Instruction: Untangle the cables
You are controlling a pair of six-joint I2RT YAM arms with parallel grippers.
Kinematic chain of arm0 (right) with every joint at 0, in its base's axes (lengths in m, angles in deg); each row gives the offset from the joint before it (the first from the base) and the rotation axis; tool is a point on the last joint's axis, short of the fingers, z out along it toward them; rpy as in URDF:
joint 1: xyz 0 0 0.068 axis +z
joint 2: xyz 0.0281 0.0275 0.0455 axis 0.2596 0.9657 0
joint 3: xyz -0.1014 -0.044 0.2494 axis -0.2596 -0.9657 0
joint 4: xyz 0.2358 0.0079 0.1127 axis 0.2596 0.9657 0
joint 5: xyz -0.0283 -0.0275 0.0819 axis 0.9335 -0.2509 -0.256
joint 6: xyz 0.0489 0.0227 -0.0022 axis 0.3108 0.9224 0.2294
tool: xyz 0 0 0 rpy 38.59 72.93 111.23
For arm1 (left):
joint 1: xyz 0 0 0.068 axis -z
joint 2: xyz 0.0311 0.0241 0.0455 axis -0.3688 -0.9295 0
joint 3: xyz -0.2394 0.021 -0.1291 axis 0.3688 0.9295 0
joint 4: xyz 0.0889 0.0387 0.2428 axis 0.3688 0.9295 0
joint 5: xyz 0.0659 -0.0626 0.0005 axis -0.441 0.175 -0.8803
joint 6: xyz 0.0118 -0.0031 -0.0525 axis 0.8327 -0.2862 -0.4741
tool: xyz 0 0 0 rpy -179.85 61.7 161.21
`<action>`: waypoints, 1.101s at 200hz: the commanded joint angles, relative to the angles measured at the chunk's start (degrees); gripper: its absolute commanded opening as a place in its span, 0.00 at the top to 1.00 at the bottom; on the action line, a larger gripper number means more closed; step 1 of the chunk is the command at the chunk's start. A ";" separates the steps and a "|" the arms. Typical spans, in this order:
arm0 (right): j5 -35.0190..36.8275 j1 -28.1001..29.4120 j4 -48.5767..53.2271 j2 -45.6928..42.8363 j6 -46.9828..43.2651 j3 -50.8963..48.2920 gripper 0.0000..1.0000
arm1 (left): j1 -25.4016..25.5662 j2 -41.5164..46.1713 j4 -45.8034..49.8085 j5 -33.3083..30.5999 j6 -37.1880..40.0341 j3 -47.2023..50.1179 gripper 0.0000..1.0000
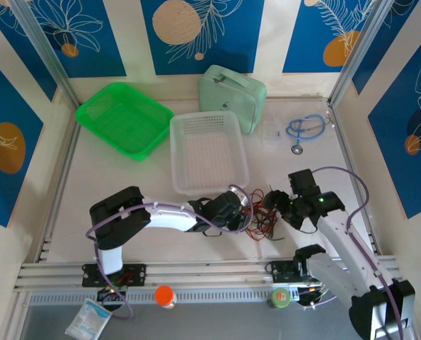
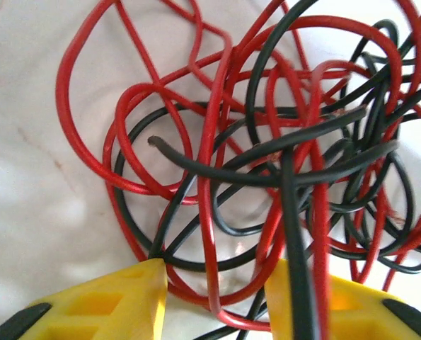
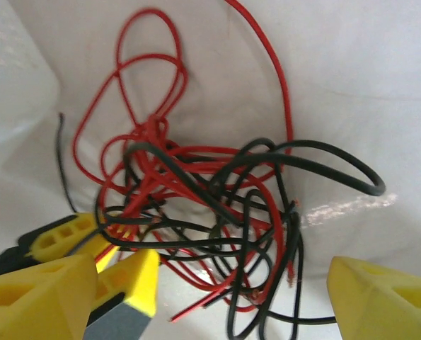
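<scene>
The cables (image 1: 262,217) are one tangle of thin red and black wires lying on the white table between my two grippers. The left gripper (image 1: 240,207) sits at the tangle's left side. Its yellow fingers (image 2: 129,301) stand apart, and red and black loops (image 2: 267,163) run loosely through the gap without being pinched. The right gripper (image 1: 275,202) is at the tangle's right side, open wide. Between and ahead of its yellow fingers (image 3: 383,297) lies the knot (image 3: 217,212). The left gripper's yellow fingertips (image 3: 134,280) poke into the right wrist view at the lower left.
A white mesh basket (image 1: 209,150) stands just behind the tangle, a green basket (image 1: 125,117) at the back left, a mint bag (image 1: 233,95) behind. A light-blue coiled stethoscope (image 1: 306,129) lies at the back right. An orange-capped bottle (image 1: 165,296) sits on the front rail.
</scene>
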 commanded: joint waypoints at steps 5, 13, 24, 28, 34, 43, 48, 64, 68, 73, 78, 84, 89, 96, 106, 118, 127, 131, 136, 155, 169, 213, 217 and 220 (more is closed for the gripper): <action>5.17 2.10 -0.84 4.53 3.46 -1.80 0.17 | 0.58 1.50 2.46 -3.44 0.17 1.29 0.57; 5.91 2.33 -1.82 6.00 3.72 -2.37 0.20 | 0.55 1.15 2.65 -4.14 0.17 1.00 0.57; 7.05 2.36 -2.88 7.55 3.91 -3.00 0.29 | 0.46 0.16 3.21 -5.03 0.15 0.14 0.60; 7.56 2.34 -3.25 7.92 3.98 -3.18 0.32 | 0.45 -0.27 3.58 -5.18 0.08 -0.25 0.62; 8.18 2.29 -3.80 8.32 4.01 -3.26 0.36 | 0.51 -0.85 4.12 -5.31 -0.04 -0.84 0.66; 9.24 1.87 -4.32 8.90 3.74 -3.32 0.47 | 0.46 -1.49 4.72 -5.05 -0.12 -1.83 0.71; 9.70 1.48 -4.35 8.97 3.64 -3.13 0.55 | 0.45 -1.65 4.92 -4.89 -0.23 -2.07 0.74; 11.52 0.07 -3.93 8.83 2.83 -2.24 0.80 | 0.49 -1.18 5.29 -5.25 -1.15 -1.55 0.82; 11.91 -0.44 -3.85 8.61 2.61 -2.01 0.87 | 0.46 -0.90 5.57 -5.55 -1.42 -1.29 0.84; 12.47 -1.04 -3.67 8.34 2.34 -1.75 0.93 | 0.47 -0.45 5.91 -5.98 -1.67 -0.87 0.87; 12.98 -1.64 -3.48 7.99 2.05 -1.40 1.00 | 0.47 0.02 6.47 -6.57 -1.93 -0.45 0.89; 13.42 -2.51 -3.31 7.48 1.67 -0.98 1.00 | 0.46 0.67 7.17 -7.32 -2.33 0.01 0.90; 13.59 -3.30 -3.25 7.02 1.33 -0.66 1.00 | 0.45 1.23 7.77 -7.94 -2.60 0.52 0.92; 13.91 -4.22 -3.36 6.29 0.64 -0.29 1.00 | 0.46 2.16 8.66 -8.83 -3.22 1.15 0.94; 14.13 -5.59 -3.47 5.58 -0.54 0.45 1.00 | 0.49 3.38 9.96 -10.03 -3.98 2.03 0.95; 13.70 -7.39 -3.46 5.62 -2.63 1.58 1.00 | 0.45 4.63 11.05 -10.93 -4.95 3.08 0.97; 12.78 -8.62 -3.55 6.00 -4.76 2.52 1.00 | 0.45 5.34 11.64 -11.38 -5.61 3.87 0.98; 12.48 -9.14 -3.47 6.14 -5.67 2.90 1.00 | 0.45 5.61 11.91 -11.58 -5.90 4.20 0.99; 12.27 -9.61 -3.33 6.44 -6.64 3.42 1.00 | 0.46 5.92 12.21 -11.80 -6.32 4.62 0.99; 10.74 -10.87 -3.40 7.44 -10.24 5.26 1.00 | 0.46 7.10 12.82 -12.41 -7.33 5.93 1.00; 7.15 -11.78 -3.65 8.56 -12.85 6.40 1.00 | 0.48 7.98 13.16 -12.80 -7.34 6.42 0.99; -1.72 -10.04 -3.13 11.92 -14.59 6.04 0.73 | 0.57 12.18 14.68 -13.54 -2.94 4.71 0.85; -1.87 -9.59 -3.00 11.83 -14.45 5.93 0.69 | 0.61 12.61 14.97 -13.50 -2.45 4.40 0.83; -1.83 -9.25 -2.85 11.75 -14.37 5.85 0.66 | 0.63 12.94 15.04 -13.46 -2.06 4.15 0.81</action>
